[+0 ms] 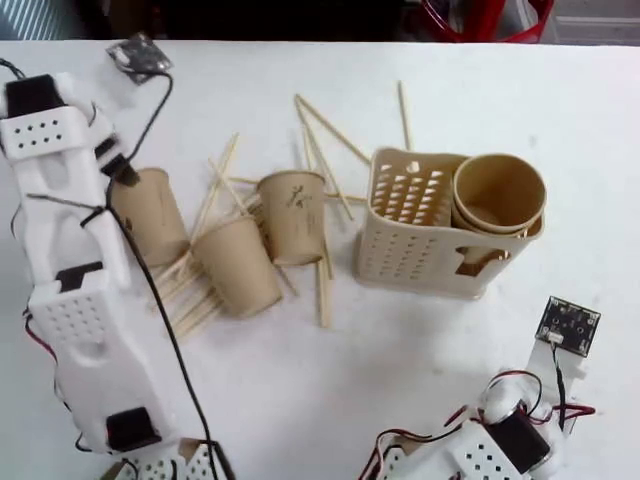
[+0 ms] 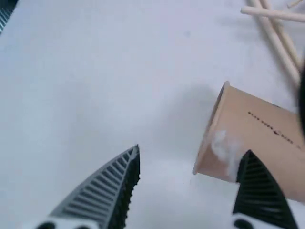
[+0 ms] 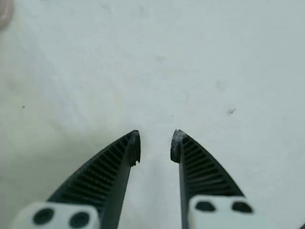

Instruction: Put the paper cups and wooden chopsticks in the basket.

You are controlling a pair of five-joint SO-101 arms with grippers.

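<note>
Step in hand, as judged: the left arm is picking up the first of the loose cups. No chopstick can be seen in the basket yet.

1. Right claw (image 3: 156, 136): nearest. A narrow gap between its fingers, holding nothing, over bare table (image 1: 330, 400).
2. Left claw (image 2: 190, 150): spread wide and empty. One finger crosses the end cup (image 2: 252, 129); the other is over the table just beside that cup's end. The next move likely calls for a shift sideways so both fingers straddle the cup wall, then a gentle close, since paper crushes.
3. Loose cups: three, all on their sides. They are the end cup, partly under the left arm, the middle cup (image 1: 240, 265) and the third cup (image 1: 293, 215).
4. Basket (image 1: 400, 250): one, upright, on the right arm's side of the loose cups. The stacked cups (image 1: 498, 190) stand in one end, with two rims showing.
5. Chopsticks (image 1: 322, 285): scattered under and around the loose cups and reaching farthest back. Upward of a dozen, but they overlap too much for an exact count.
</note>
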